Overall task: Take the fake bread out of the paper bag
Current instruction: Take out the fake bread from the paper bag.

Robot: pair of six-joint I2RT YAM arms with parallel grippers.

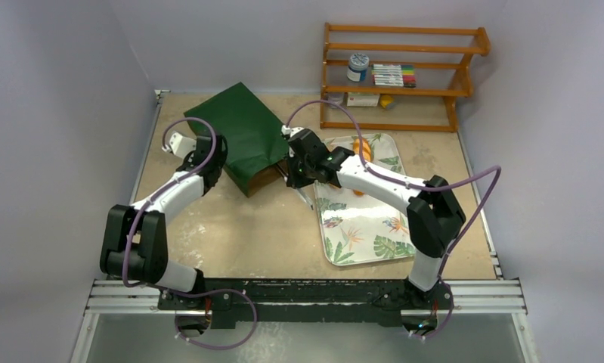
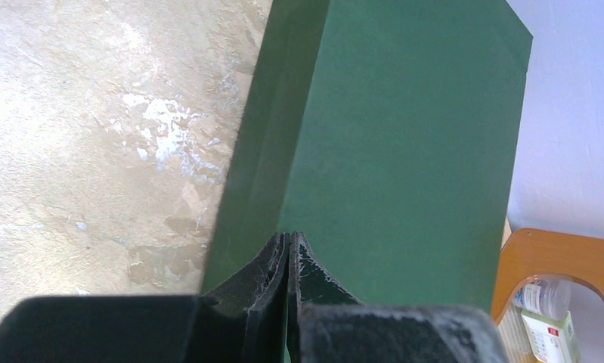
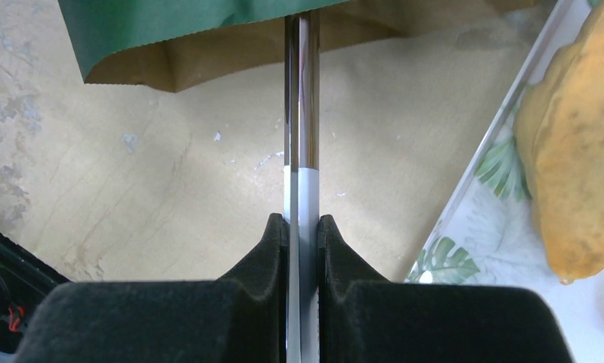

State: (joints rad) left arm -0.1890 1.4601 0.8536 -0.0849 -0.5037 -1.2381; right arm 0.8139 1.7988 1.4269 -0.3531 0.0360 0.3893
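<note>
1. The left gripper is closed tight. Its pads pinch a green fold at the side edge of the paper bag, whose flat face stretches ahead and to the right of its fingertips.
2. The bag is tilted up off the table. Its long axis runs from the closed end, farthest from both grippers, to the brown-lined mouth, which opens toward the right gripper.
3. The right gripper is clamped narrow on slim tongs, white at the pads and chrome beyond. They point straight ahead at the mouth. Their tips run out of view there, so I cannot tell whether they are inside.
4. At least two golden-orange pieces of fake bread lie on the leaf-patterned tray, just right of the right gripper. No bread shows in the mouth, and any left in the bag is hidden.
5. The right arm is nearer the opening. Any piece still inside likely lies straight ahead of its tongs, along the bag's long axis, while the left grip steadies the side.
</note>
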